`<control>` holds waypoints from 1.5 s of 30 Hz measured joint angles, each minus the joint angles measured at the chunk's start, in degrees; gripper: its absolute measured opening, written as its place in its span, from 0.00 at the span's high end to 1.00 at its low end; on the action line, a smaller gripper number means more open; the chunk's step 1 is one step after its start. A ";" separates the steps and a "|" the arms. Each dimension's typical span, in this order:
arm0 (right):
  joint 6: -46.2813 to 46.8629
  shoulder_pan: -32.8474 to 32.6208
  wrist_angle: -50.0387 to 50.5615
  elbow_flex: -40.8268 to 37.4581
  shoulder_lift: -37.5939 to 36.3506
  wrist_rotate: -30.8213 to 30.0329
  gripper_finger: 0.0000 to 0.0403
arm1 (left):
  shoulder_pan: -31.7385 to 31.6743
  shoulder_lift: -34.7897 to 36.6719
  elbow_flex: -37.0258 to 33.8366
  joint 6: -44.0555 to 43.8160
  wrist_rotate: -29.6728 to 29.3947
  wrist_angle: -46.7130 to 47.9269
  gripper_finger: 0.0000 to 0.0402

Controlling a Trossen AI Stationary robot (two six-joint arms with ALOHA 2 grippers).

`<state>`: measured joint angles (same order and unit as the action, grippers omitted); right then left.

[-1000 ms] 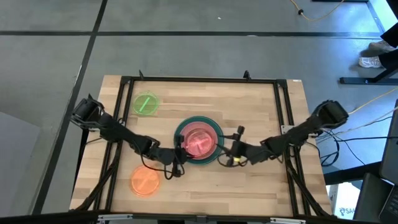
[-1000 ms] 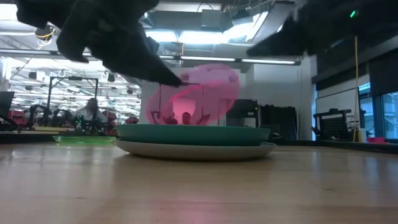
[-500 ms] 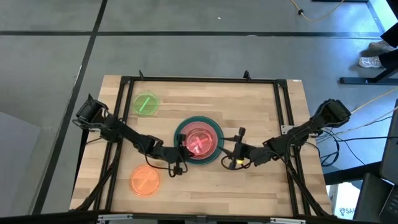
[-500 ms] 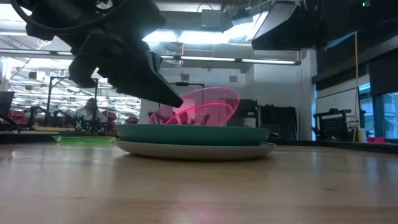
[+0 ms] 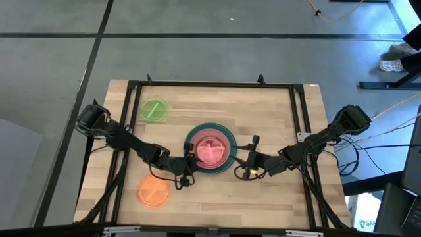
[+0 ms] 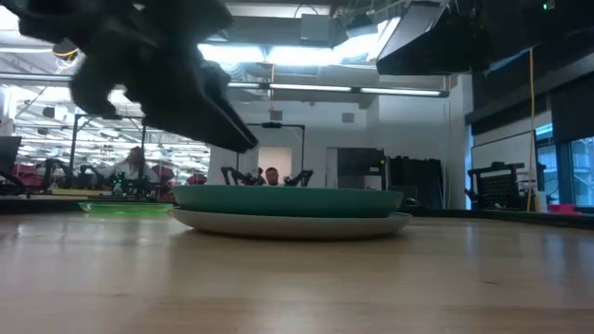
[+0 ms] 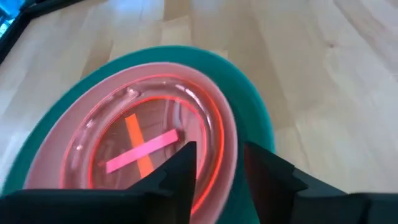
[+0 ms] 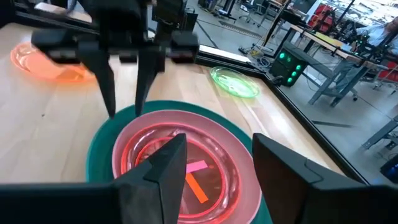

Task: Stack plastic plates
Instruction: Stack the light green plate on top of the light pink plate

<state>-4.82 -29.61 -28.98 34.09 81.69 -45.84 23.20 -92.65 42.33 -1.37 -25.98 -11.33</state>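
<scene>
A: Where's the pile now?

B: Mid-table. A small pink-red plate (image 5: 209, 149) sits inside the medium pink plate (image 7: 74, 155), on the teal-green plate (image 5: 225, 133), with a grey plate (image 6: 292, 223) underneath.

A: And the grippers?

B: The left gripper (image 5: 187, 172) hangs at the stack's seven o'clock with its fingers apart, holding nothing. The right gripper (image 5: 245, 162) waits at four o'clock, also spread and empty.

A: What's left?

B: An orange plate (image 5: 153, 191) near the table's seven o'clock and a green plate (image 5: 154, 109) near ten o'clock, both well apart from the left gripper.

A: How will they handle?

B: Probably light, stiff and slick. I'd pinch the raised rim, since a flat centre gives nothing to grip
</scene>
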 joint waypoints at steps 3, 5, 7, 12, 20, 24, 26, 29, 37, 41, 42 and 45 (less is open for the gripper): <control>0.02 0.00 0.50 0.00 0.00 0.00 0.56 | 0.92 3.35 0.00 -0.94 -3.61 5.90 0.67; 0.02 0.00 0.51 0.00 0.00 0.02 0.56 | 1.82 5.79 0.00 -2.99 -7.90 10.20 0.68; 0.02 0.00 0.51 0.00 0.00 0.02 0.56 | 2.52 7.97 0.00 -4.80 -10.59 13.95 0.69; 0.33 0.00 0.56 0.00 0.02 0.07 0.56 | 2.99 12.50 -0.01 -12.39 -12.70 26.44 0.72; 0.44 0.00 0.53 0.02 0.04 0.87 0.56 | -1.83 15.26 -0.04 -22.33 -13.42 47.71 0.75; 0.46 0.00 0.53 0.02 0.04 0.90 0.56 | -6.52 15.29 -0.04 -22.19 -13.60 53.25 0.76; 0.46 0.00 0.53 0.02 0.04 0.90 0.56 | -9.09 15.28 -0.04 -22.10 -12.84 54.64 0.76; 0.46 0.00 0.53 0.02 0.04 0.90 0.56 | -12.86 15.29 -0.04 -21.89 -9.78 57.08 0.77; 0.44 0.00 0.53 0.02 0.04 0.90 0.56 | -23.27 15.26 -0.04 -16.15 -1.33 58.29 0.77; 0.44 0.00 0.53 0.02 0.04 0.90 0.56 | -28.78 15.26 -0.04 -13.31 -1.48 58.27 0.77; 0.44 0.00 0.56 0.02 0.04 0.90 0.56 | -30.04 15.26 -0.04 -13.03 -1.48 58.27 0.77; 0.44 0.00 0.56 0.04 0.08 0.90 0.56 | -33.57 15.25 -0.04 -12.60 -1.33 58.14 0.77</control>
<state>-4.38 -29.61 -28.42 34.13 81.77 -44.95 -10.36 -77.40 42.28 -13.96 -27.31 46.81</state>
